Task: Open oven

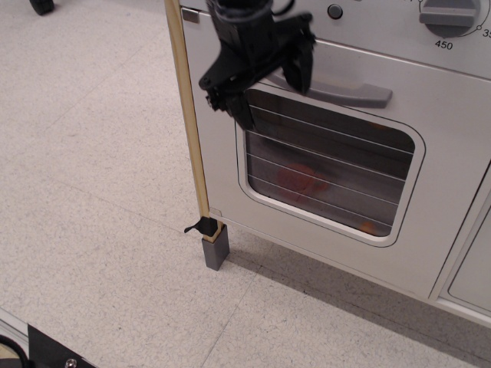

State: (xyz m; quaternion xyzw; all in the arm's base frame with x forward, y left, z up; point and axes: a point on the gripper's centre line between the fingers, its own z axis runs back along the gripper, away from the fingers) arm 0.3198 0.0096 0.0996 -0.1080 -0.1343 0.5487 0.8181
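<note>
The white toy oven (430, 230) fills the right of the view. Its door is closed, with a rounded wire-lined window (326, 169) and a grey bar handle (349, 90) above it. A grey numbered dial (449, 15) sits at the top right. My black gripper (268, 88) hangs in front of the door's upper left, over the left end of the handle. Its fingers (244, 113) are spread apart and hold nothing. Whether they touch the handle I cannot tell.
A wooden post (188, 115) with a grey foot (215, 247) stands at the oven's left edge. A plain white cabinet panel (472, 276) adjoins the oven at the lower right. Speckled floor (100, 192) lies to the left and in front.
</note>
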